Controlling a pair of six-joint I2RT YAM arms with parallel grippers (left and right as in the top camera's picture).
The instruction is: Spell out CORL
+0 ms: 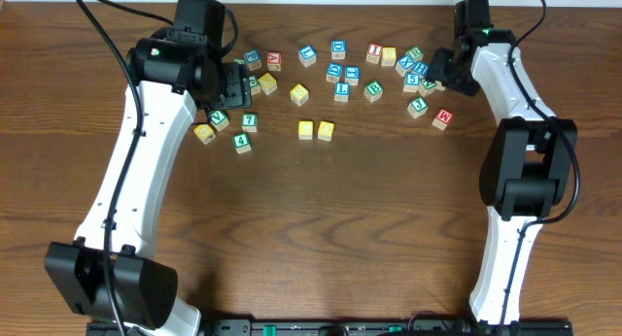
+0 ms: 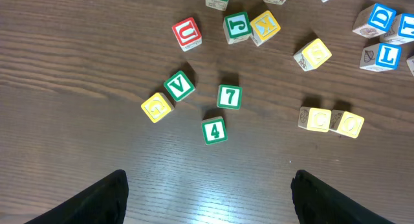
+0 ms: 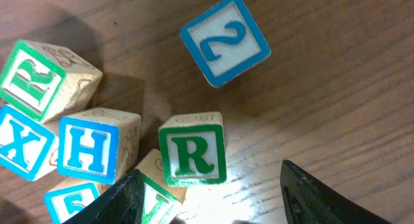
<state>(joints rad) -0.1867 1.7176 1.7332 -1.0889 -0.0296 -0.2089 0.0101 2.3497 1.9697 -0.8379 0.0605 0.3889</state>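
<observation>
The right claw (image 1: 442, 72) hangs over a crowd of letter blocks at the far right of the table (image 1: 311, 239), seen from overhead, with the left claw (image 1: 229, 88) above blocks at far left. Nearer the front, a yellow block (image 1: 306, 129) touches a 2nd yellow block (image 1: 326, 131); the blue L block (image 1: 341, 90) lies behind them, apart. The left wrist view shows the left claw (image 2: 208, 179) open wide and empty over bare wood, the yellow block (image 2: 317, 119) and 2nd yellow block (image 2: 350, 124) side by side at right, the blue L block (image 2: 387, 56) beyond. The right wrist view shows the right claw (image 3: 208, 175) with fingers parted, gripping nothing; the green R block (image 3: 192, 149) lies flat just ahead between them, beside a blue H block (image 3: 90, 153).
</observation>
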